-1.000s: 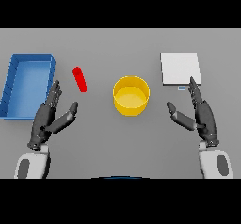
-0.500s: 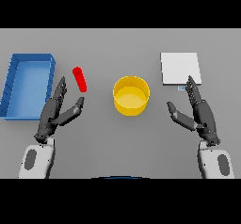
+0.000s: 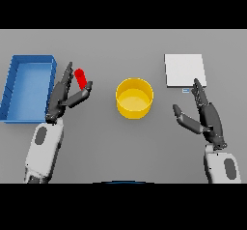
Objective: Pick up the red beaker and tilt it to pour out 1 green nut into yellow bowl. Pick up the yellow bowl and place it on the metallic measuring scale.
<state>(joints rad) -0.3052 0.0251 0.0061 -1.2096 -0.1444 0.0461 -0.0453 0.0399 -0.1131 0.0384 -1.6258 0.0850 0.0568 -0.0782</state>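
**Red beaker sits between your left hand's fingers and thumb**

The red beaker [image 3: 81, 79] stands upright on the grey desk [image 3: 120, 147], left of the yellow bowl [image 3: 134, 98] and just right of the blue tray [image 3: 29, 87]. Your left hand [image 3: 64, 94] reaches up beside it: fingers straight on the beaker's left, thumb stretched out below its lower end, spread and not clamped. You cannot tell whether any fingertip touches the beaker. The bowl stands upright in the middle of the desk, with nothing touching it. Right of the bowl, your right hand [image 3: 205, 115] rests released, fingers straight, thumb angled toward the bowl, holding nothing. Its fingertips point at the metallic measuring scale [image 3: 185, 70], which sits up and to the right of the bowl.
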